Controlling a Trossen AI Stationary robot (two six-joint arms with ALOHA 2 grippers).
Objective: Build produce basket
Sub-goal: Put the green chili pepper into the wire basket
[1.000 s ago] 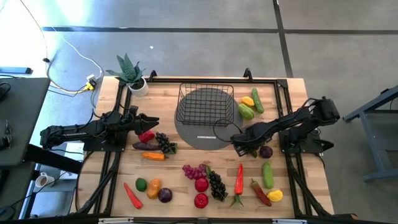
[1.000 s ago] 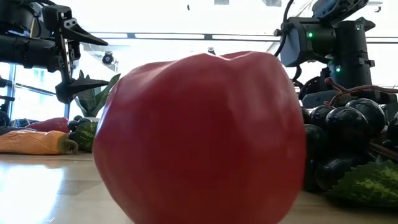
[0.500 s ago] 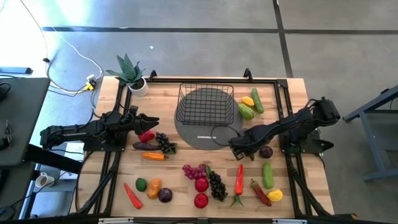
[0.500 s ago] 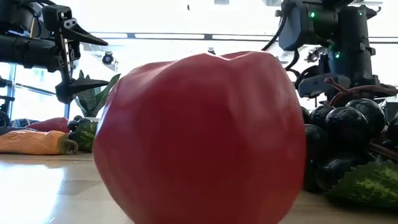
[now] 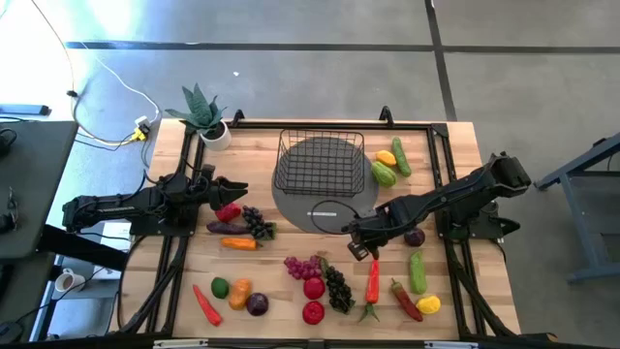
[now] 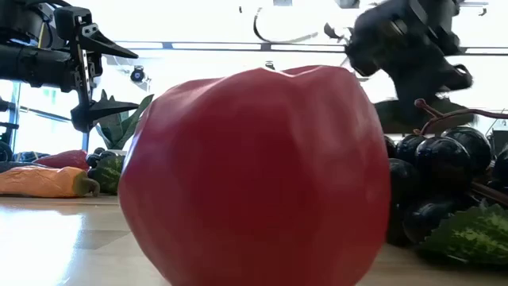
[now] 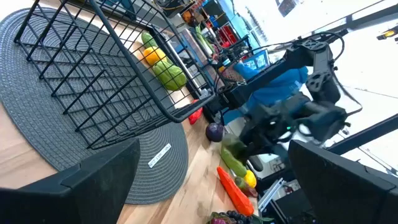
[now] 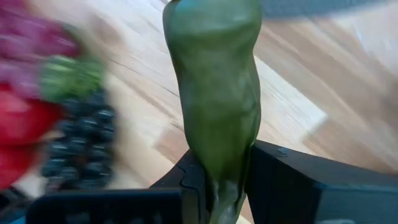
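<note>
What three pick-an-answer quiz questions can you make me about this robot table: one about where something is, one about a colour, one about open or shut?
1. Where does the basket stand?
A. On the floor
B. On the grey round mat
C. On top of the potted plant

2. What colour is the vegetable in the right gripper?
A. Green
B. Purple
C. Orange

3. How are the left gripper's fingers?
A. Shut on a carrot
B. Shut on nothing
C. Open

Answers:
1. B: the high view shows the basket sitting on the grey round mat.
2. A: the right wrist view shows the right gripper shut on a green vegetable.
3. C: the left gripper has its fingers spread wide with nothing between them.
</note>
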